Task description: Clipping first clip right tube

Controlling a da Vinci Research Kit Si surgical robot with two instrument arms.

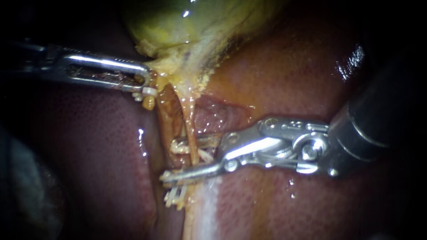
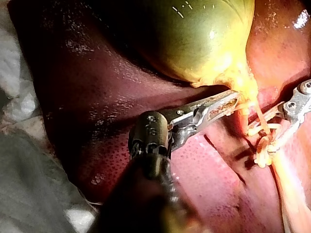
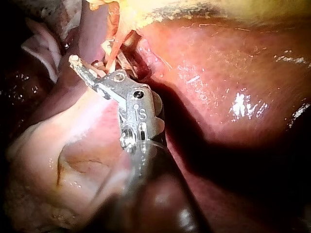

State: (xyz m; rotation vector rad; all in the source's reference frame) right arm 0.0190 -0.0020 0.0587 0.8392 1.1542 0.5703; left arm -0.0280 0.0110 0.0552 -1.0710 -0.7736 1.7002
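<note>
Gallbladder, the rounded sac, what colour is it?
The smooth rounded gallbladder is yellowish green, paler yellow toward its narrow end; clearest in the left wrist view.

The left instrument (image 1: 146,81) has its jaws closed on the yellow tissue at the lower end of the gallbladder (image 1: 187,31). From there 2 tubes run down over the liver (image 1: 102,146). The right instrument (image 1: 171,161) stands with its 2 jaws parted, and the thin right tube (image 1: 192,141) crosses the gap between them. Pale strands (image 1: 175,199) show just below its lower jaw.
</note>
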